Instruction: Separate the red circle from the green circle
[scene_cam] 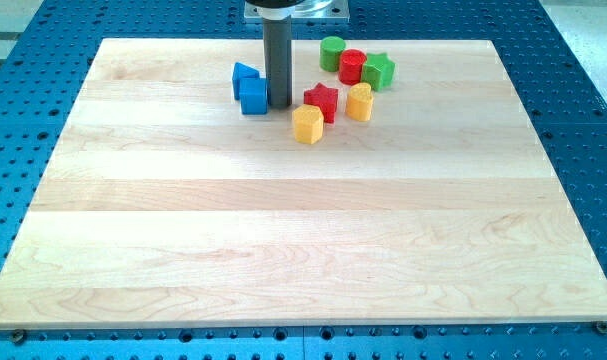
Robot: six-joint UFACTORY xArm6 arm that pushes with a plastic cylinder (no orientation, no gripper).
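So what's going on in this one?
A robot arm with a rod is working on a wooden board of coloured blocks. My tip sits just right of the two blue blocks, left of the red star. The red circle is touching the green circle at the view's top, with a green star on its other side. Two yellow blocks lie below. The circles are not yet separated.

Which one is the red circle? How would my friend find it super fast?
Look near the top edge of the wooden board, right of the dark rod's tip. A cluster sits there; the red round block is squeezed between the green round block and green star-shaped block. It's red but round, unlike the red star-shaped block below.
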